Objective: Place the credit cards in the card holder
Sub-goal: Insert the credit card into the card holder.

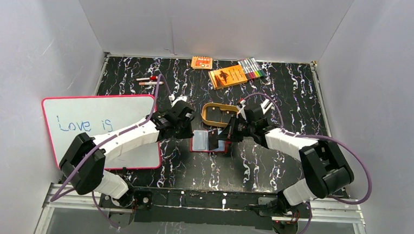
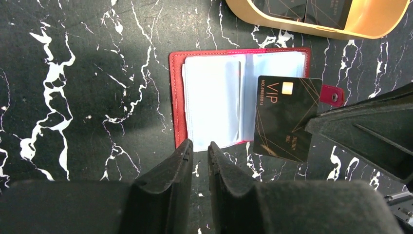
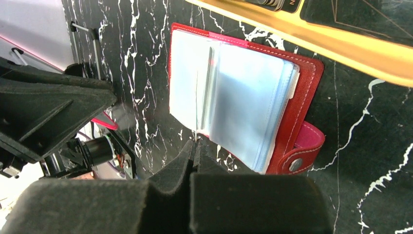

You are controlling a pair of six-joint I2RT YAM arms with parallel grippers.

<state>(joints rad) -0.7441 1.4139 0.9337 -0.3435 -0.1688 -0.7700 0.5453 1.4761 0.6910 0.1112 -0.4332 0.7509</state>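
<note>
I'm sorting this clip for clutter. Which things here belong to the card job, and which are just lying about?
Job in hand:
- open red card holder
- black VIP card, pinched by the right gripper
- more dark cards in the tan tray

Lying about:
- whiteboard
- orange packets
- coloured markers
</note>
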